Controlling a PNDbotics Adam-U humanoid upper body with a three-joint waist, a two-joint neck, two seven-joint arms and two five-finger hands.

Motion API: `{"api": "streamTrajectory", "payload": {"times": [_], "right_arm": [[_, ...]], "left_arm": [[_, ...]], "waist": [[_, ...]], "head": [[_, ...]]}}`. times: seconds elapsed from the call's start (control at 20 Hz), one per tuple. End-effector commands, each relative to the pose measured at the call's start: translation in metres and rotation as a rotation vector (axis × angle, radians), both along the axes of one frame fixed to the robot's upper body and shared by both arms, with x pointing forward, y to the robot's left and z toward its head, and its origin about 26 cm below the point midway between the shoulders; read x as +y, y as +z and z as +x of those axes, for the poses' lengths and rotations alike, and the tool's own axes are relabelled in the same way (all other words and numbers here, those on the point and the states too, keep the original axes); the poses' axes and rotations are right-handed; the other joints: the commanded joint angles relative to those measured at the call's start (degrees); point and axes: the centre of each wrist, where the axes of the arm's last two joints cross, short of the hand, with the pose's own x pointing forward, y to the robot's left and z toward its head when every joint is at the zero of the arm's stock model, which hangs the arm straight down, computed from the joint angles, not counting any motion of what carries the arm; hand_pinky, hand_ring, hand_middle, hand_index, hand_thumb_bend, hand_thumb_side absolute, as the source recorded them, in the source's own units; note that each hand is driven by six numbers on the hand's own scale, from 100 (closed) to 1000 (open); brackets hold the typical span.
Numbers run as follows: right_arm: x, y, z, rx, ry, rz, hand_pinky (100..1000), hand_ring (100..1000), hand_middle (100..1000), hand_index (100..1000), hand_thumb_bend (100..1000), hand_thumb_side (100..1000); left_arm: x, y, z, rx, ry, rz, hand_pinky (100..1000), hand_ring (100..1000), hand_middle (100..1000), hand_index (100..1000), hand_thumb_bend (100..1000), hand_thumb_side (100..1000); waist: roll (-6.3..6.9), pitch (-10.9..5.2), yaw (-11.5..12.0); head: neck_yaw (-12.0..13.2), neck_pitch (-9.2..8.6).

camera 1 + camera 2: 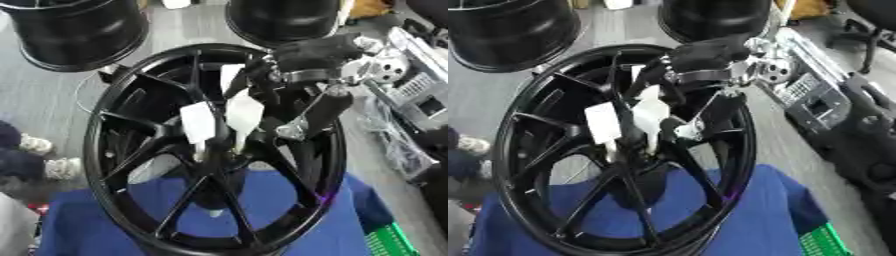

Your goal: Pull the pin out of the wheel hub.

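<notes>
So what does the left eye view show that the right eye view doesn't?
Only the left eye view shows the pale shoes on the floor at its left edge in full; the right eye view has part of that hidden by the wheel. Only the right eye view shows a dark chair in its upper right corner. Both show the black wheel hub standing on the blue cloth, white tags near its centre, and the right hand reaching in from the upper right, fingers curled at the hub's centre.

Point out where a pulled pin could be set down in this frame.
Bare blue cloth left of the wheel rim, and a strip right of it before the green crate. The hub is crowded by the right hand and white tags.
</notes>
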Motion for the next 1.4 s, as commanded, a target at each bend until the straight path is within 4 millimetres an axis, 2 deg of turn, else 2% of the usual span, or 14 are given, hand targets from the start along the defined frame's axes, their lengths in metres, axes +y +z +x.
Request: {"api": "streamTrajectory", "payload": {"times": [0.05, 0.45, 0.85, 1.1, 1.25, 1.4], "right_arm": [[-0.001, 0.006, 0.001, -0.030, -0.008, -0.017, 706, 451, 838, 915, 100, 312], [0.001, 0.000, 0.005, -0.024, -0.030, -0.029, 701, 436, 814, 908, 100, 342], [0.000, -0.006, 0.014, -0.011, -0.056, -0.037, 697, 419, 771, 904, 100, 328], [-0.002, -0.009, 0.017, -0.006, -0.069, -0.038, 690, 409, 695, 895, 100, 312], [-0.002, -0.010, 0.019, -0.001, -0.075, -0.033, 686, 407, 648, 876, 100, 266], [-0.005, -0.011, 0.020, 0.002, -0.078, -0.025, 680, 398, 568, 836, 100, 261]], "left_arm": [[0.001, 0.009, 0.001, -0.027, -0.003, 0.019, 657, 720, 570, 706, 344, 793], [0.001, 0.010, 0.002, -0.028, -0.003, 0.019, 656, 720, 569, 706, 346, 792], [0.000, 0.011, 0.003, -0.033, -0.009, 0.020, 656, 721, 569, 706, 346, 792], [-0.001, 0.011, 0.004, -0.033, -0.010, 0.020, 655, 721, 568, 705, 348, 792], [-0.001, 0.011, 0.004, -0.034, -0.011, 0.020, 656, 721, 568, 705, 348, 792], [-0.001, 0.011, 0.004, -0.034, -0.009, 0.020, 655, 721, 568, 705, 349, 791]], "waist": [[0.05, -0.66, 0.11], [0.04, -0.47, 0.22], [0.08, -0.21, 0.50], [-0.02, -0.08, 0.61], [-0.07, -0.03, 0.70], [-0.10, 0.03, 0.78]], "head": [[-0.26, 0.13], [-0.32, 0.25], [-0.66, 0.33], [-0.77, 0.39], [-0.77, 0.29], [-0.76, 0.23]]}}
